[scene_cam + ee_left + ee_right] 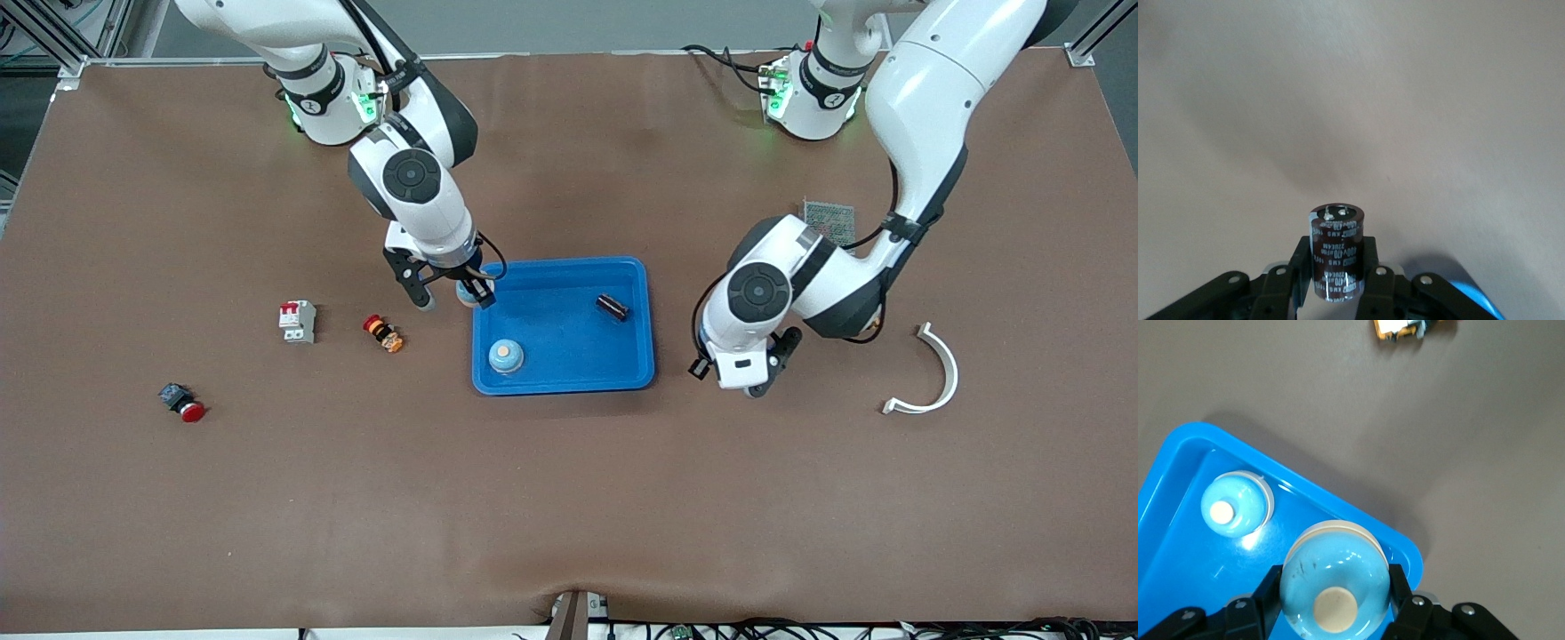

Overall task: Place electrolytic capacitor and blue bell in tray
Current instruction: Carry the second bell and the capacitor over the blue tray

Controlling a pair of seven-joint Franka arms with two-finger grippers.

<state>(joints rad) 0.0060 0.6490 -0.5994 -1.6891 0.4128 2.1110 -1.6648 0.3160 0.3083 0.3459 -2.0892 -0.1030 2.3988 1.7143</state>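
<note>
We saw the right claw (pixel 1335 603) closed across the smooth, rigid, light blue bell (pixel 1335 577) over the tray (pixel 564 380) corner, and the left claw (pixel 1336 283) pinching the slippery electrolytic capacitor (pixel 1337 257) above the tabletop (pixel 569 498), at the tray's three o'clock.

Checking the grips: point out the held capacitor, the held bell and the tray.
held capacitor (pixel 1336 257), left wrist view, its side label.
held bell (pixel 1335 582), right wrist view, its dome.
tray (pixel 637 267), front view, its corner rim.
</note>
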